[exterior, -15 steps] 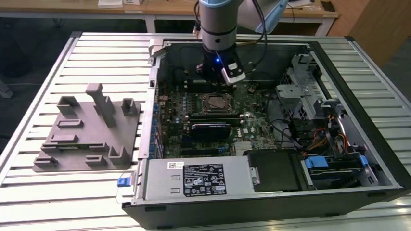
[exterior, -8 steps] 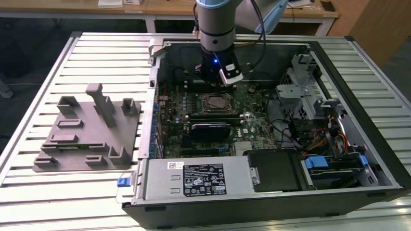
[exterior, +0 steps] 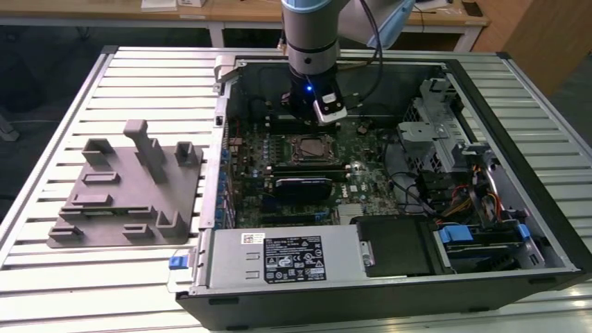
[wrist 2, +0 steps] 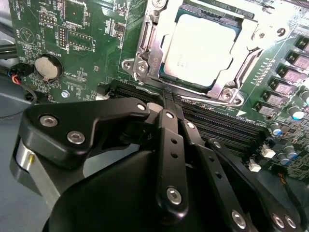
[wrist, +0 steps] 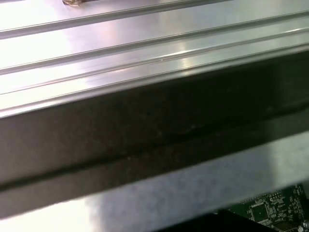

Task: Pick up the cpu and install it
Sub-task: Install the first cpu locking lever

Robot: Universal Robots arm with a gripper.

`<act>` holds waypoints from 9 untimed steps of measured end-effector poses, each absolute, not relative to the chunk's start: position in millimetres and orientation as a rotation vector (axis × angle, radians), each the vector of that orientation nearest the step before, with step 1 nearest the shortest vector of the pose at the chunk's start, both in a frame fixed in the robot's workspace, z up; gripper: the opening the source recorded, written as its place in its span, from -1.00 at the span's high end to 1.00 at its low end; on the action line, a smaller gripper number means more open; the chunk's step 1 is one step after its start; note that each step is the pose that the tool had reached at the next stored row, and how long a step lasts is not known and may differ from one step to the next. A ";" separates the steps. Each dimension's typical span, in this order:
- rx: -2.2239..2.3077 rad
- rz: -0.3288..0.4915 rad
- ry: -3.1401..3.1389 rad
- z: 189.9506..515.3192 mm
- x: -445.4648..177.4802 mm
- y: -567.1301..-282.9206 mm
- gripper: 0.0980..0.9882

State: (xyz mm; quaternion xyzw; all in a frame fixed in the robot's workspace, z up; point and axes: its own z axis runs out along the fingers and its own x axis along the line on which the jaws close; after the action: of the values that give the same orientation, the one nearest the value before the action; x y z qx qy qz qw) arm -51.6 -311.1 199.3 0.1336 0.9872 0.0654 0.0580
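Squarely seated cpu point(wrist 2: 200, 50), flat in socket point(wrist 2: 145, 54)

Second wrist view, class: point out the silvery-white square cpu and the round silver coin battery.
silvery-white square cpu point(wrist 2: 200, 50), second wrist view, middle of its metal top.
round silver coin battery point(wrist 2: 48, 67), second wrist view, centre of its face.

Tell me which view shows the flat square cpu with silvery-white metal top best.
The second wrist view: the cpu lies close and unblocked in its socket. The exterior view shows it far off; the first wrist view faces the case wall.
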 end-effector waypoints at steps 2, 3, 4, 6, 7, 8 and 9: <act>0.429 0.197 2.987 198.8 -51.6 -310.8 0.98; 0.443 0.196 2.985 198.7 -51.6 -310.6 0.98; 0.456 0.195 2.982 198.5 -51.6 -310.2 0.98; 0.474 0.194 2.979 198.2 -51.7 -309.0 0.98; 0.483 0.193 2.977 198.1 -51.8 -308.5 0.98; 0.493 0.193 2.975 198.0 -51.8 -308.0 0.98; 0.503 0.192 2.973 197.9 -51.8 -307.5 0.98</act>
State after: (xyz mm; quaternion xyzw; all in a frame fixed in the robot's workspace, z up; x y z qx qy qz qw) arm -51.8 -307.5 197.9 0.1663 0.9822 0.0635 0.0601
